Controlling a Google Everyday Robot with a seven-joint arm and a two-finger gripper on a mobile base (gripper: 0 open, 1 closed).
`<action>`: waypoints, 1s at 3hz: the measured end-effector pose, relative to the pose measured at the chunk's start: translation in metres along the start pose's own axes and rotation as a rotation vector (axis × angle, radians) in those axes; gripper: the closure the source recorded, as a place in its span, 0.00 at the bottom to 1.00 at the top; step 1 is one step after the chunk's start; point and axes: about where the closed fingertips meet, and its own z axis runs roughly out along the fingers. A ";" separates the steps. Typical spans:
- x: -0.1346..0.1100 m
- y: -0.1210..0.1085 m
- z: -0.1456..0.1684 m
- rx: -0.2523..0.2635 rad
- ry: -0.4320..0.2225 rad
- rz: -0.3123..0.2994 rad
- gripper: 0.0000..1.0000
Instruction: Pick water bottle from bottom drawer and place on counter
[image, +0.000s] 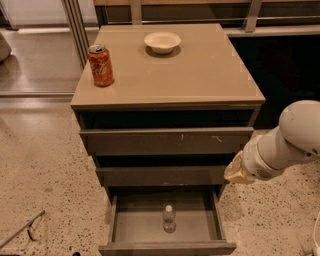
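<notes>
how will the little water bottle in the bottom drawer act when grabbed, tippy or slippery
The water bottle stands upright, narrow for its height, so a sideways nudge would probably tip it and let it roll in the bottom drawer. Its clear plastic looks smooth, so likely light and slippery. The claw is off to the right, beside the middle drawer.
</notes>
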 end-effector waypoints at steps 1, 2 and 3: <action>0.029 0.010 0.066 -0.017 -0.053 -0.005 1.00; 0.049 0.016 0.140 -0.055 -0.120 0.011 1.00; 0.055 0.026 0.162 -0.095 -0.130 0.030 1.00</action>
